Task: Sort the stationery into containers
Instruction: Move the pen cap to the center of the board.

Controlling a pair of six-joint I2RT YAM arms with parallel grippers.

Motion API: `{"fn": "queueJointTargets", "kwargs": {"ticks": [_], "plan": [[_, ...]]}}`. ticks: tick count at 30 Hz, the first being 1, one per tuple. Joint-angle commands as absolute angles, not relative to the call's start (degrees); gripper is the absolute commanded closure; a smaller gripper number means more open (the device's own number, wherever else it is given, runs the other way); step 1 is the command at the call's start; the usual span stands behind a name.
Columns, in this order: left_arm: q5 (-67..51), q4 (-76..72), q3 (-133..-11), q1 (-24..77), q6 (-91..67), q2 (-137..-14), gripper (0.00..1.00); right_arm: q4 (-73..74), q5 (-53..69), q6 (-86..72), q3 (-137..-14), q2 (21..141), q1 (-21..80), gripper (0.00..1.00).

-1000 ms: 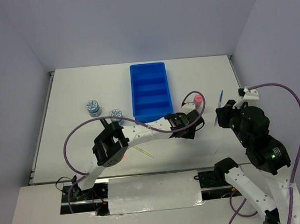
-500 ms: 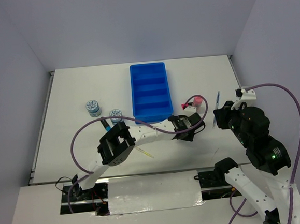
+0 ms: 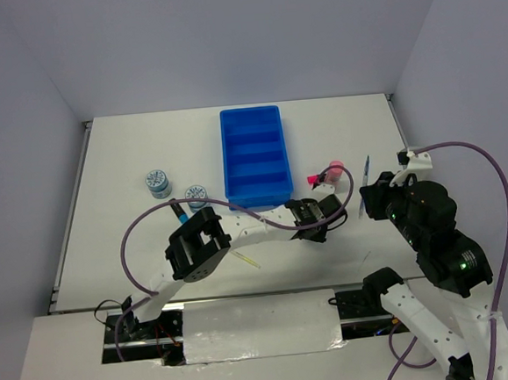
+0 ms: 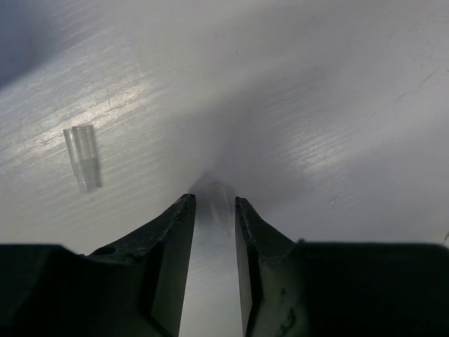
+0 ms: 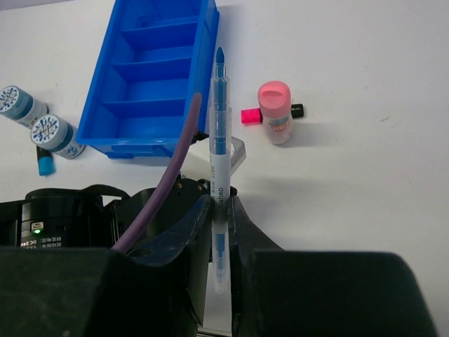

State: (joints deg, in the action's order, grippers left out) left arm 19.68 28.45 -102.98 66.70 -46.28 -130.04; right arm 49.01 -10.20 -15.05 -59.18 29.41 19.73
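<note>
My right fingers (image 5: pixel 219 203) are clamped on a pen (image 5: pixel 219 133), gripping its clear barrel near the back end, so the blue tip points away from me toward the counter's far side. From above, the pen sits over the counter (image 3: pixel 127 147) to the right of the tray, just right of the cylinder (image 3: pixel 333 171).

My left fingers (image 4: pixel 214 203) are down close to the counter with a narrow gap between them. A blurred pale bit shows at their tips, and I cannot tell whether I am pinching it. A short clear tube (image 4: pixel 83 156) lies loose on the counter off to the left, apart from the tips. From above, these fingers are near the tray's near right corner, just on my side of the cylinder and the pink marker (image 3: pixel 317 180).

The pink marker lies crosswise right against the cylinder, pink end toward the tray, black end poking out on the other side.

The tray, with its 4 crosswise compartments, stands mid-counter. Left of it are the left tub (image 3: pixel 157 182) and the right tub (image 3: pixel 197 194), close together, with the blue marker (image 3: pixel 178 212) just beside the right tub. A stick (image 3: pixel 244 259) lies near the counter's near edge, beside my left arm (image 3: pixel 239 226)
</note>
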Motion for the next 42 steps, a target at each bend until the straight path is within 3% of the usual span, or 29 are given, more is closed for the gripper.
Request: {"fn": "queueJointTargets", "kwargs": {"ticks": [1, 8, 13, 19, 26, 31, 37, 42], "plan": [[18.81, 27.25, -101.78, 67.50, -44.83, -130.52, 0.59, 48.69, -9.49, -13.98, -60.73, 29.18, 19.95, 1.00], [18.90, 25.67, -97.22, 67.76, -42.37, -129.03, 0.79, 48.69, -8.97, -13.80, -61.08, 28.83, 19.95, 1.00], [14.51, 13.57, -82.82, 67.85, -33.41, -121.30, 0.95, 48.95, -8.44, -13.36, -61.35, 29.09, 19.86, 1.00], [13.35, 7.29, -67.07, 67.68, -24.79, -110.14, 1.00, 48.08, -7.56, -13.45, -60.91, 28.39, 19.95, 1.00], [14.42, 5.72, -58.20, 67.68, -21.89, -100.47, 1.00, 47.55, -5.80, -13.27, -60.64, 28.83, 19.95, 1.00], [9.06, 2.64, -55.37, 67.68, -14.17, -99.67, 0.99, 47.02, -4.31, -12.92, -60.82, 28.30, 19.95, 1.00], [9.06, -3.15, -51.95, 67.50, -10.64, -100.63, 0.80, 47.20, -3.60, -12.57, -61.26, 28.74, 19.86, 1.00], [6.16, -6.15, -51.50, 66.97, -8.88, -102.12, 0.72, 47.11, -3.43, -12.48, -61.17, 28.65, 19.95, 1.00]]}}
